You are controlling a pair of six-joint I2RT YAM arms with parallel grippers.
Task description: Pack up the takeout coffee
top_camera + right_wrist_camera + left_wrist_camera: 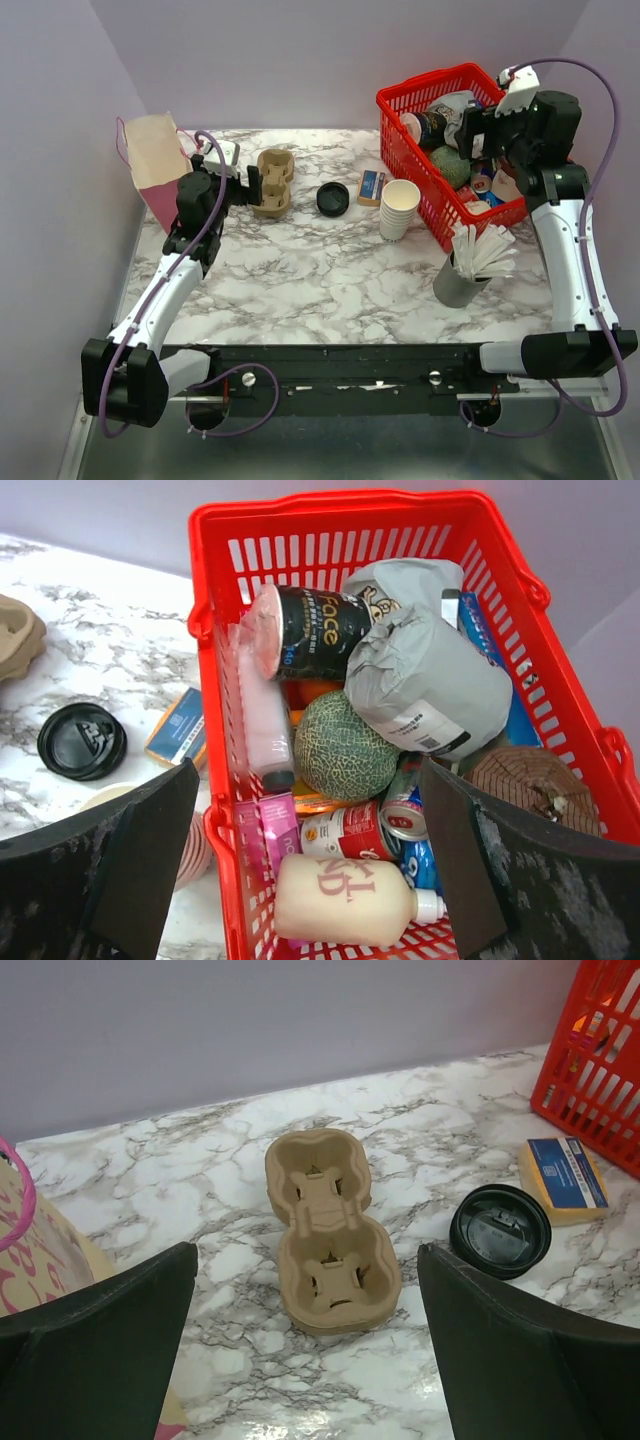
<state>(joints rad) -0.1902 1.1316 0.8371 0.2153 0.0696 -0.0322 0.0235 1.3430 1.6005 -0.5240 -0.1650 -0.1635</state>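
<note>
Left tool (240,180): its fingers are standing wide apart and are holding nothing; it is hovering left of centre in the top view, just beside the cup carrier (272,183); in the wrist view the carrier is lying between the two fingers.
Right tool (478,135): its fingers are also spread wide and are gripping nothing; it is hanging over the red basket (425,83) at the upper right.
Takeout coffee: no cup with a lid on it is showing in any view; the black lid (333,199) is lying flat and alone on the desk (320,280), near the upper centre, between the carrier and a blue packet (370,187); a stack of white cups (400,208) is standing right of the packet, close to the basket wall; I cannot tell which cup is belonging to the lid.
Risk, left side: the carrier is looking light, so in my judgement a low approach may be pushing it toward the back wall instead of gripping it; the paper bag (152,150) at the upper left is standing near the arm, and a wide swing may be tipping it.
Risk, right side: the basket is crowded; fingers going down there may be catching the rim or a wrong thing; the cup stack is tall and narrow, so a touch from the side may be toppling it.
Edges: the back edge of the desk is meeting the wall close behind the carrier and the basket.
Open room: the lower centre of the desk is giving the widest room; the stirrer holder (460,282) at the lower right is narrowing the right arm's way.
</note>
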